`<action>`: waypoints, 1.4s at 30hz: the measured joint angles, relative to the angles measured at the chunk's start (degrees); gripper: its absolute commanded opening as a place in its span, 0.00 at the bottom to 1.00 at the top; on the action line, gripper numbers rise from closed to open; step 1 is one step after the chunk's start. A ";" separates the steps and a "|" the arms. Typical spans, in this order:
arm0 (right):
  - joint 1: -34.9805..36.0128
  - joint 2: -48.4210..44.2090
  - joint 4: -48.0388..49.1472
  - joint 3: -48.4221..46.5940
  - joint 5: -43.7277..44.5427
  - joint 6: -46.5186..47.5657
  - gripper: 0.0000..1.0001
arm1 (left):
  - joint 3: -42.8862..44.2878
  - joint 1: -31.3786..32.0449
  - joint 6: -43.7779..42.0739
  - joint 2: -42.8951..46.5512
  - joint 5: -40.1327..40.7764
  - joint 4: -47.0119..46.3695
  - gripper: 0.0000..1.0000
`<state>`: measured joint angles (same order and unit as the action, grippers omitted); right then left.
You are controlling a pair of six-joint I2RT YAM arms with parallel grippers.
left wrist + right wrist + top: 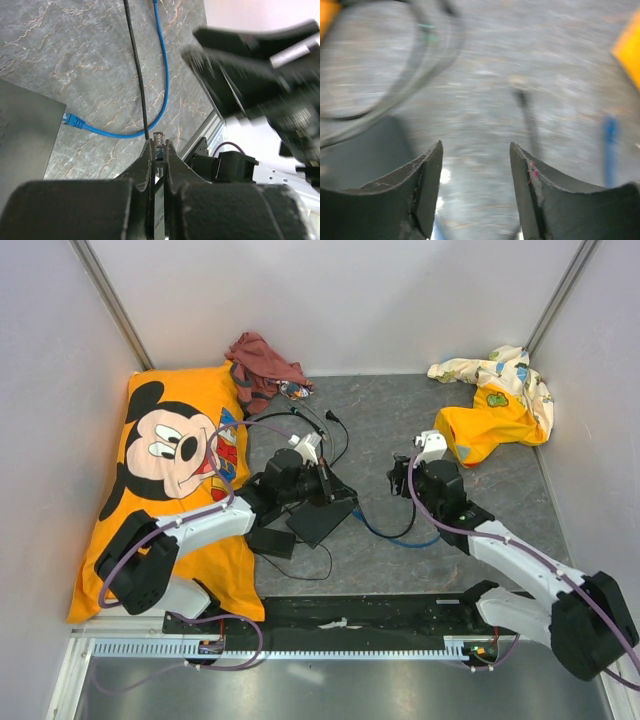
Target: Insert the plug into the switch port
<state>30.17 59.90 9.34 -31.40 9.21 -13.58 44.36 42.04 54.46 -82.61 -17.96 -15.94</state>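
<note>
My left gripper (323, 482) hovers over the far end of the thin flat black switch box (322, 520). In the left wrist view it (159, 146) is shut on a clear plug (159, 138) whose tip pokes out past the fingertips. The blue cable (162, 75) loops over the table, and its other end, a blue plug (73, 121), touches the edge of the box (25, 135). The ports themselves do not show. My right gripper (398, 476) is open and empty (476, 150) above the table, its view blurred.
A black adapter brick (270, 542) lies near the box. Thin black cables (322, 425) run behind it. An orange Mickey pillow (170, 470) lies left, a red cloth (265, 365) at the back, yellow-white clothing (495, 405) back right. The right arm (250, 65) is close by.
</note>
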 measured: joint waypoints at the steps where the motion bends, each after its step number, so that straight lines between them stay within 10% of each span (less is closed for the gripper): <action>1: -1.16 1.42 0.11 0.00 1.64 0.63 0.64 | -0.24 -0.02 -0.09 0.20 0.00 0.13 0.02; 13: -14.43 28.61 6.32 -4.90 -6.67 -0.31 0.63 | -0.66 -0.02 -0.85 1.44 0.04 1.03 0.02; 19: -15.65 35.50 8.00 -10.23 -11.91 -2.03 0.24 | -0.68 -0.02 -1.36 2.27 0.11 1.38 0.02; 22: -15.96 35.41 7.56 -10.32 -13.31 -2.45 0.00 | -0.68 -0.02 -1.84 2.32 0.74 2.01 0.14; 30: -16.52 24.20 -5.95 -19.32 -1.05 6.03 0.00 | 4.59 -1.68 -5.18 -0.72 2.08 5.77 0.65; 42: -14.69 7.26 -4.98 -30.12 26.93 27.02 0.00 | 8.96 -4.87 -9.84 4.98 7.56 11.98 0.75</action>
<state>15.49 67.16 4.36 -61.52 36.14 13.43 53.32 37.17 44.62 -77.62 -10.39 -3.97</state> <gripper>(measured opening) 0.030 0.749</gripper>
